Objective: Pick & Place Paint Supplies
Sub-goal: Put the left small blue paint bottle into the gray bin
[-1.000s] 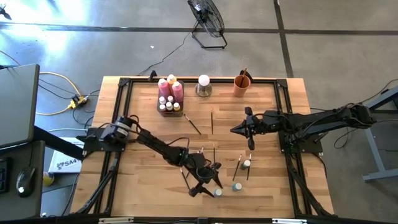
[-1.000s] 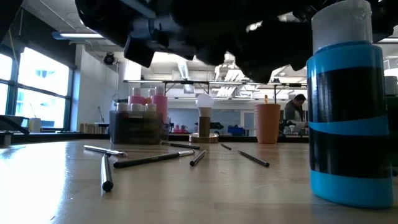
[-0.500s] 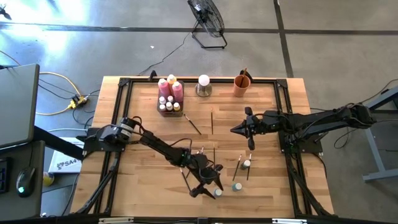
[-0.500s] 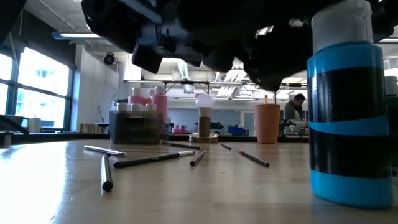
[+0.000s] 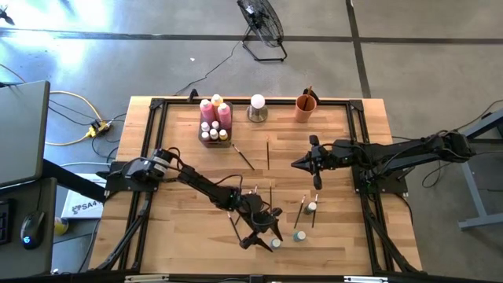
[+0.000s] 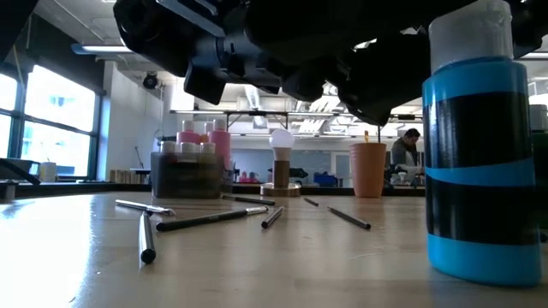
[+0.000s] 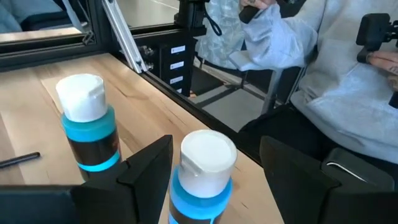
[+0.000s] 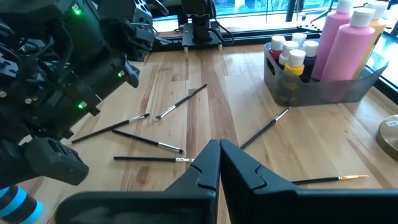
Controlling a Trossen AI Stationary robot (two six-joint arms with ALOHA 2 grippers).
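My left gripper [image 5: 267, 233] is open near the table's front edge. Its fingers stand on either side of a small blue, white-capped paint bottle [image 7: 202, 171] that rests upright on the wood; I see no touch. A second blue bottle [image 7: 87, 124] stands just beyond it, and a third [image 5: 311, 207] stands farther right. Thin dark paintbrushes [image 5: 244, 157] lie scattered over the table's middle. My right gripper [image 5: 302, 163] hovers shut, right of centre, holding nothing.
A grey tray [image 5: 214, 132] with pink and yellow bottles stands at the back. Beside it are a white ball on a metal base [image 5: 257, 106] and an orange cup [image 5: 305, 107]. A person sits just past the near edge [image 7: 348, 93].
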